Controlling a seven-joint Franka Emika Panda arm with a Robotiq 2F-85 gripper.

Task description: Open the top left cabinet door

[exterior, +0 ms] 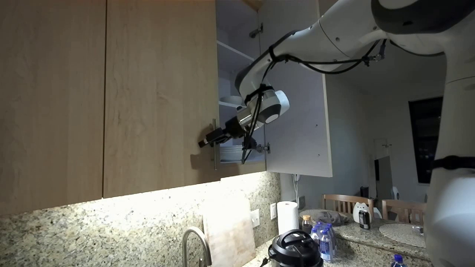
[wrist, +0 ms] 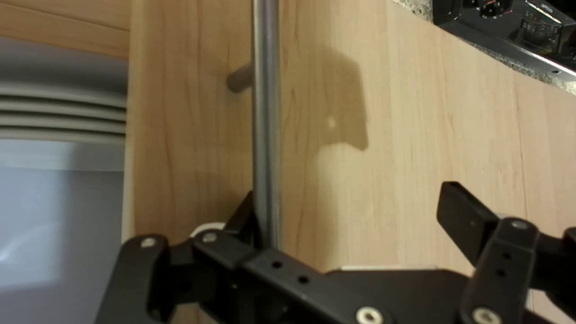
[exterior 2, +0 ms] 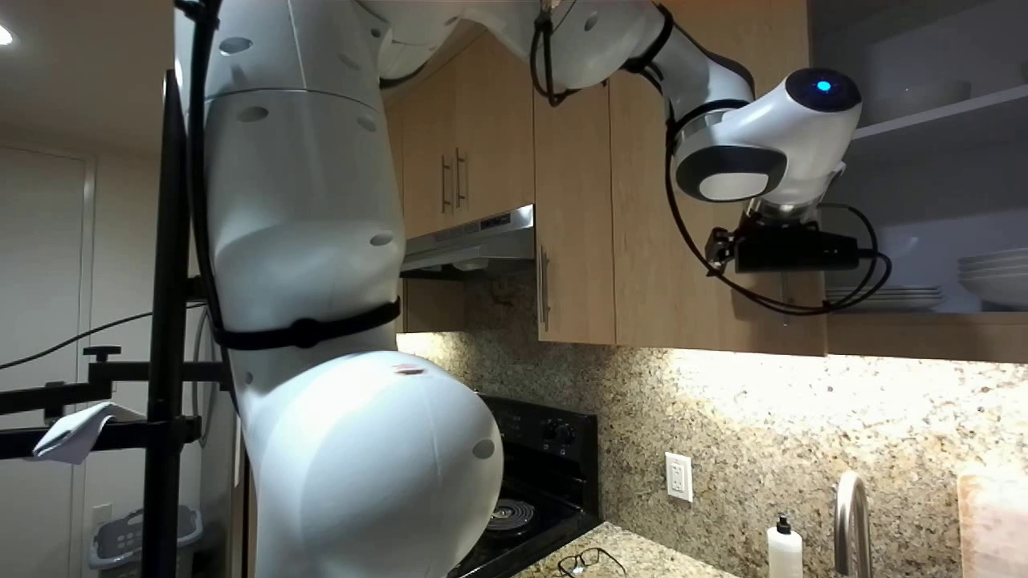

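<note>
Gripper [wrist: 351, 207], one, at the top left cabinet door [exterior: 159, 96]: its two fingers [wrist: 468, 225] stand wide apart, clamped on nothing; in the wrist view one lies just beside the single bar handle [wrist: 266, 126], contact impossible to tell, and its fellow hovers well apart over the door. Robot arm [exterior 2: 305, 201], one, seen in both exterior views. Top left cabinet door, middle of three in an exterior view, level with a matching wood door [exterior: 52, 104] on its left; to its right, past two shelves [exterior: 235, 51], one pale door [exterior: 297, 133] stands open. Stove [exterior 2: 546, 425], one, black, left of the worktop [exterior 2: 658, 558]. Board [exterior: 228, 226], one, pale, leaning against the granite wall [exterior: 141, 226]. Cooker [exterior: 297, 246], one, black-lidded, right of the board; just beyond it, one paper roll [exterior: 288, 215]. Plates [wrist: 63, 108], one stack, four rims showing in the wrist view, below the shelves. Tap [exterior 2: 844, 522], one, curved, left of the board. Soap bottle [exterior 2: 785, 554], one, pale, black-topped, just left of the tap. Spectacles [exterior 2: 583, 557], one pair, on the worktop near the stove.
</note>
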